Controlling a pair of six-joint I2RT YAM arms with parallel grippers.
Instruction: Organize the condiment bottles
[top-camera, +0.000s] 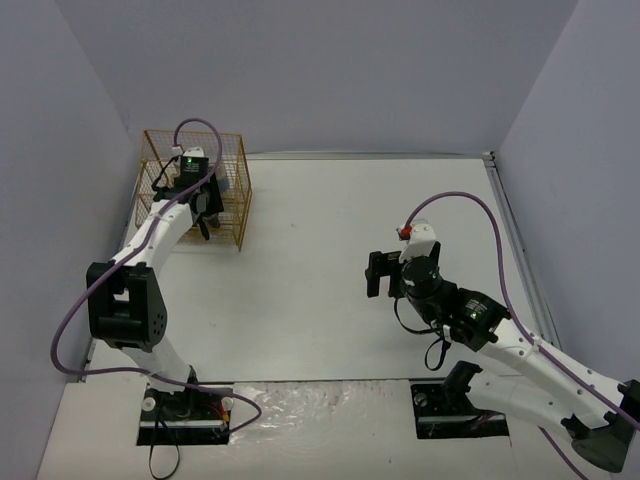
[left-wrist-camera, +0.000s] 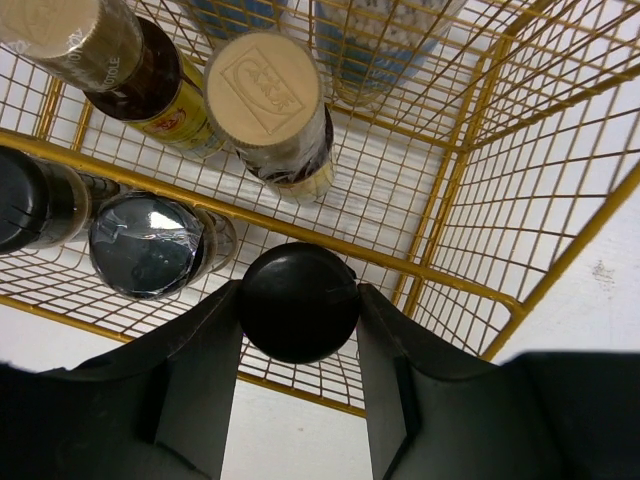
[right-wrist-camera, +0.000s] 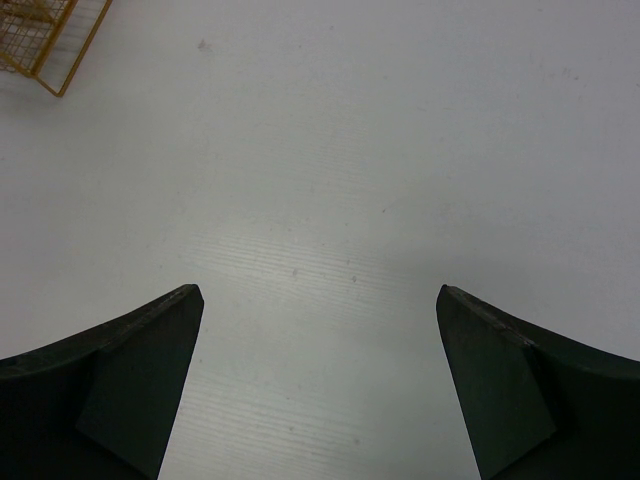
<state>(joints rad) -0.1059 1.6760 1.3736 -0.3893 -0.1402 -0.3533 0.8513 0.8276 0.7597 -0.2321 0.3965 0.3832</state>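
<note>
The tabletop (top-camera: 330, 270) had a rack (top-camera: 234, 165) at ten o'clock. There the left hand (left-wrist-camera: 298, 292) pinched a dark jar (left-wrist-camera: 298, 310); the right hand (right-wrist-camera: 318, 292) was spread.

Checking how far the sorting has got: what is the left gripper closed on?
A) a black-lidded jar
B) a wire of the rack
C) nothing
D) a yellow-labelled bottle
A: the left wrist view shows the left gripper with a finger pressed on each side of a black-lidded jar at the gold wire rack.

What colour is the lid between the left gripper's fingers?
Black. The jar lid shows best in the left wrist view.
</note>
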